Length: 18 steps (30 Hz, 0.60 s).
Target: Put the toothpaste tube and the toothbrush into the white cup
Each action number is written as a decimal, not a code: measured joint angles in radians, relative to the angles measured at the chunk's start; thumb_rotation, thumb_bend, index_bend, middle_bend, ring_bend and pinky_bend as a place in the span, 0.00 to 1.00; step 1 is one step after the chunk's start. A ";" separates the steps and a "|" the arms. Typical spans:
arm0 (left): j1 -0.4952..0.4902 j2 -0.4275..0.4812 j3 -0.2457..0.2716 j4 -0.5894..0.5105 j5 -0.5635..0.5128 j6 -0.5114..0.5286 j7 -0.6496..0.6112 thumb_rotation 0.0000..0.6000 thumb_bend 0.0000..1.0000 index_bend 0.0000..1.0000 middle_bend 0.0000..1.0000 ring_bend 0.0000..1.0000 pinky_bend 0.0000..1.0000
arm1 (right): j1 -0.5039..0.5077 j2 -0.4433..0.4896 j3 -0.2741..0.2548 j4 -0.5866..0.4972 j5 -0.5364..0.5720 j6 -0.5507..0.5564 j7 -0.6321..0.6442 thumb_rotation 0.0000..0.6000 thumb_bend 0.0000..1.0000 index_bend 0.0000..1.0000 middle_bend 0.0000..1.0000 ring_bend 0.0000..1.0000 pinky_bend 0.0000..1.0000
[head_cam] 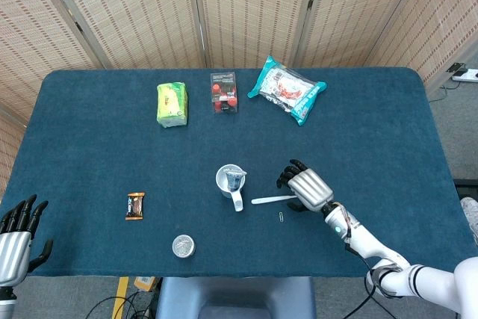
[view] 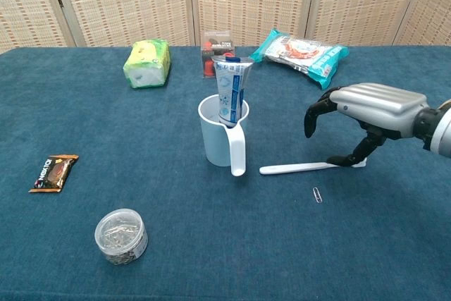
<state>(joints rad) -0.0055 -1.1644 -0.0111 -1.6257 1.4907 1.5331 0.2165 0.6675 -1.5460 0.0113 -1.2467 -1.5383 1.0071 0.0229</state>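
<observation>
The white cup [view: 215,142] stands mid-table with its handle toward me; the head view shows the cup [head_cam: 225,181] from above. The blue and white toothpaste tube [view: 231,93] stands upright inside it, visible as the tube [head_cam: 237,180] from above. The white toothbrush [view: 296,168] lies flat on the cloth right of the cup, head pointing right; it also shows as the toothbrush [head_cam: 270,199]. My right hand [view: 366,107] hovers low over the brush's head end, fingers arched and apart, thumb tip down at the bristle end, holding nothing; the head view shows this hand [head_cam: 305,188]. My left hand [head_cam: 16,233] hovers open at the table's near left corner.
Along the far edge lie a green packet [view: 146,63], a red box [view: 216,44] and a teal snack bag [view: 303,51]. A chocolate bar [view: 53,172] and a small clear jar [view: 121,235] sit near left. A paperclip [view: 317,194] lies just in front of the toothbrush.
</observation>
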 measured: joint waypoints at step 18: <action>0.005 0.002 0.003 0.014 -0.005 -0.001 -0.017 1.00 0.44 0.13 0.02 0.03 0.14 | 0.057 -0.099 -0.001 0.052 -0.019 -0.077 -0.098 1.00 0.45 0.35 0.31 0.18 0.14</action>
<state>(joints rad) -0.0006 -1.1629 -0.0081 -1.6121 1.4858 1.5317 0.1999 0.7248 -1.6448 0.0099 -1.1948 -1.5576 0.9304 -0.0747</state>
